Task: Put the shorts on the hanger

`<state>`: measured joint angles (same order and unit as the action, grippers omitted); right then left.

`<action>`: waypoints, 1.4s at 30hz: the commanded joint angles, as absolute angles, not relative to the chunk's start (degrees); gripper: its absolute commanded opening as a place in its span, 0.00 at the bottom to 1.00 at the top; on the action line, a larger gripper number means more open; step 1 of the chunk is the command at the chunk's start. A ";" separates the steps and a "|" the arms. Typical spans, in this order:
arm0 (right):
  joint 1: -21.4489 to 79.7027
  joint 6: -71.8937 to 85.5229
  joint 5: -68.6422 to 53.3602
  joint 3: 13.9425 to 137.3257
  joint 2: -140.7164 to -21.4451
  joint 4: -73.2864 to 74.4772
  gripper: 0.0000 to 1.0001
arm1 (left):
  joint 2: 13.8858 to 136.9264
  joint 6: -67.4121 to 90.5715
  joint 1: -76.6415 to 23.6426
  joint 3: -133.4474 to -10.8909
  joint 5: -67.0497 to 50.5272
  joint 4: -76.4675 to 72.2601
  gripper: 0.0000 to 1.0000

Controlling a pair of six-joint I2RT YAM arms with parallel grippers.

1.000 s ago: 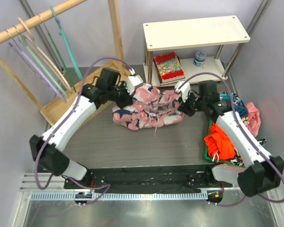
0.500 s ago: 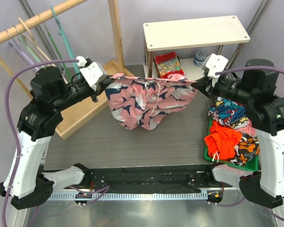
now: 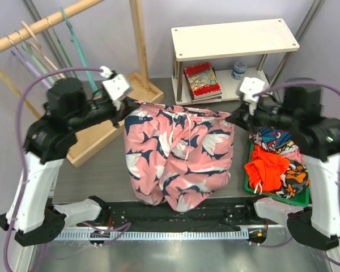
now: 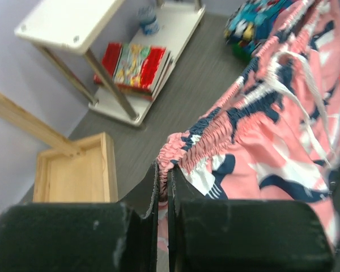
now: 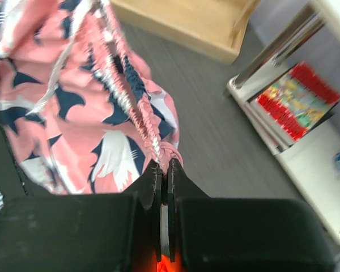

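Dark wood-grain table (image 3: 96,170) below, the shorts (image 3: 178,153) hang spread above its middle, with the waistband stretched taut. The left gripper (image 4: 163,170) is clamped on one waistband corner and the right gripper (image 5: 163,170) on the other. The teal hanger (image 3: 81,52) hangs from a wooden rail (image 3: 39,27) beyond the table's far-left corner — well apart.

The hanger (image 3: 79,48) is partly hidden behind the left arm (image 3: 68,113); 2 wrist views crop the shorts (image 4: 272,113).
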<state>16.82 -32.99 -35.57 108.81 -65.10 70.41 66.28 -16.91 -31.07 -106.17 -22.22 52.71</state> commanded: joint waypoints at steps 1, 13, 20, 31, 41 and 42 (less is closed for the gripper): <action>16.52 -32.08 -29.27 98.36 -71.62 59.08 0.01 | 71.10 -20.65 -31.99 -96.18 -9.68 45.82 0.00; 16.17 -39.12 -31.02 75.26 -69.88 55.82 0.01 | 57.32 -25.84 -34.45 -61.11 -11.85 30.76 0.00; 20.04 -33.41 -32.61 63.37 -68.20 52.76 0.01 | 51.41 -27.86 -40.87 -50.10 -14.88 37.28 0.00; 15.47 -31.64 -22.85 109.91 -90.78 53.51 0.01 | 79.25 -24.17 -31.03 -88.82 2.11 25.23 0.00; 15.47 -34.80 -33.46 95.26 -75.00 62.75 0.01 | 61.31 -30.94 -30.23 -78.51 -20.62 35.75 0.00; 15.64 -34.72 -34.62 91.27 -70.45 63.62 0.01 | 59.35 -31.02 -30.58 -76.05 -22.74 38.03 0.00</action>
